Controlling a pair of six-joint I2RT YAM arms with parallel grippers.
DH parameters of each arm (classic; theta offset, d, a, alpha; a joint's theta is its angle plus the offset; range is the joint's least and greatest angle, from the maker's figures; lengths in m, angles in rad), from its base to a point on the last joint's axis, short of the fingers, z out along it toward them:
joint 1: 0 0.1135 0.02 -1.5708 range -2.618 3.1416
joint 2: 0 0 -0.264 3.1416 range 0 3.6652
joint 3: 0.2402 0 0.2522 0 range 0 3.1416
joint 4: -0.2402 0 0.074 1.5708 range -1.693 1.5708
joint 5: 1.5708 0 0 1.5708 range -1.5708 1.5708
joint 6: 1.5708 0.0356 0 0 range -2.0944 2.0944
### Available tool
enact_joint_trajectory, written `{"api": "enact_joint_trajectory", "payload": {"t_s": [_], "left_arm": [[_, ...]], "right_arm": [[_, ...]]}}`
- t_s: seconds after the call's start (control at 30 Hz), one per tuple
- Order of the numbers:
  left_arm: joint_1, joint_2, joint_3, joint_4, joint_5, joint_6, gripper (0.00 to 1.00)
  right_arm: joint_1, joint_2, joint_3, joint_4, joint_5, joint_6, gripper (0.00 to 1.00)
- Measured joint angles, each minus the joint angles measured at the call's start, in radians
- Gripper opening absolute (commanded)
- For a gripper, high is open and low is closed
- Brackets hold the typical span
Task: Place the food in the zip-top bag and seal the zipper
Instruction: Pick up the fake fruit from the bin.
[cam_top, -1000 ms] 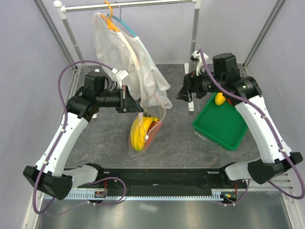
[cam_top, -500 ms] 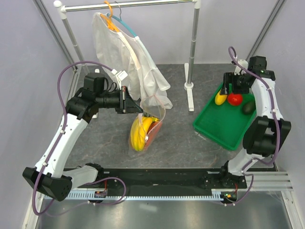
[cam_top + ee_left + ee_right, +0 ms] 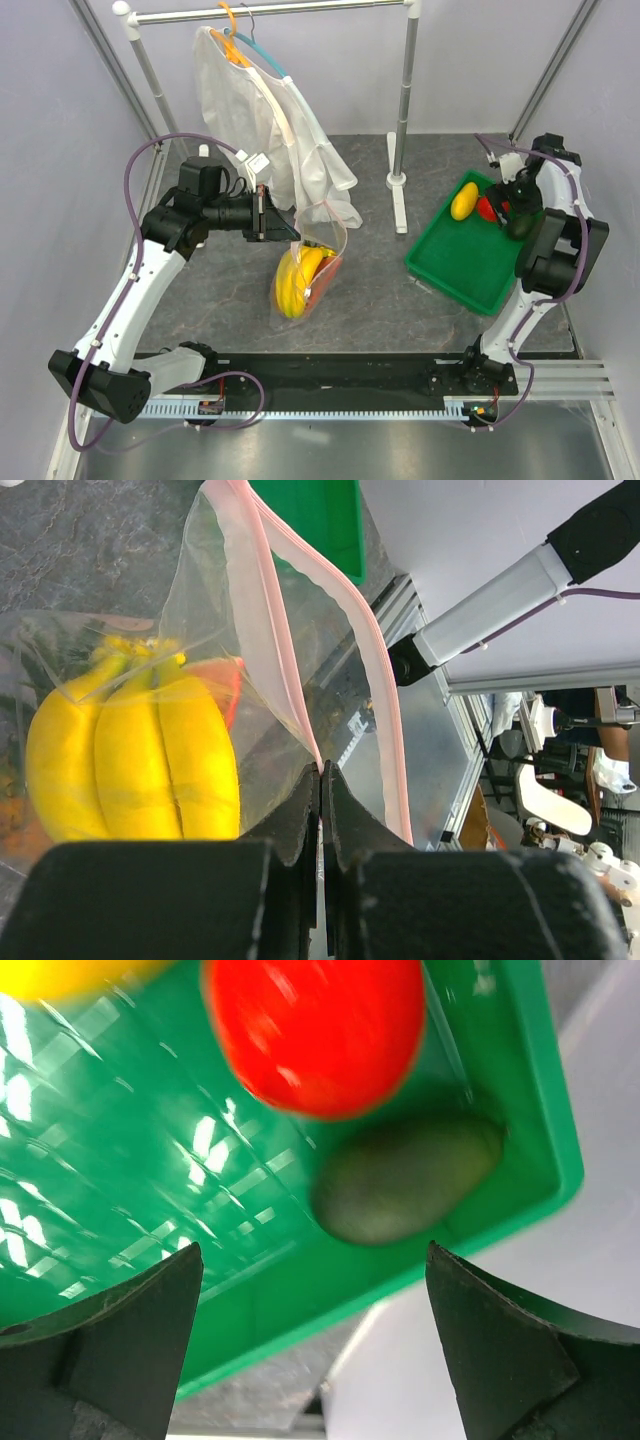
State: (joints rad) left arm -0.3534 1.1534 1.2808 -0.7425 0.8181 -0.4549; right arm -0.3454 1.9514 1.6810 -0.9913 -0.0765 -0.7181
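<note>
The clear zip-top bag [image 3: 318, 240] hangs from my left gripper [image 3: 292, 228], which is shut on its pinkish zipper strip [image 3: 285, 670] at one end. The mouth gapes open. A yellow banana bunch [image 3: 130, 770] and a red piece [image 3: 215, 675] lie inside the bag; the bananas [image 3: 293, 280] hang above the table. My right gripper [image 3: 508, 205] is open over the far right corner of the green tray [image 3: 465, 265]. Below it lie a red round food [image 3: 315, 1030], a dark green oval food [image 3: 405, 1175] and a small yellow piece [image 3: 463, 200]. The pineapple is not visible.
A white garment [image 3: 260, 110] hangs on a hanger from the rack behind the bag. The rack's post [image 3: 402, 110] and white foot [image 3: 400, 205] stand between bag and tray. The tray's rim [image 3: 300, 1310] lies close to the right wall.
My right arm has swung from the middle, near the rack's post, back to the tray's far right corner and lowered over the food there. My left gripper still holds the bag in place.
</note>
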Motion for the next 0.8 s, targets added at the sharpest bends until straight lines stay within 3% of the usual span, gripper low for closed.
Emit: {"api": "enact_joint_trajectory", "payload": {"t_s": [0.37,0.8], "left_arm": [[0.0,0.0,-0.004,0.012,0.005,0.008,0.02],[0.0,0.0,-0.004,0.012,0.007,0.016,0.02]], "right_arm": [[-0.024,0.055,0.003,0.052,0.159,-0.127,0.98],[-0.023,0.186,0.076,0.043,0.182,-0.114,0.98]]}}
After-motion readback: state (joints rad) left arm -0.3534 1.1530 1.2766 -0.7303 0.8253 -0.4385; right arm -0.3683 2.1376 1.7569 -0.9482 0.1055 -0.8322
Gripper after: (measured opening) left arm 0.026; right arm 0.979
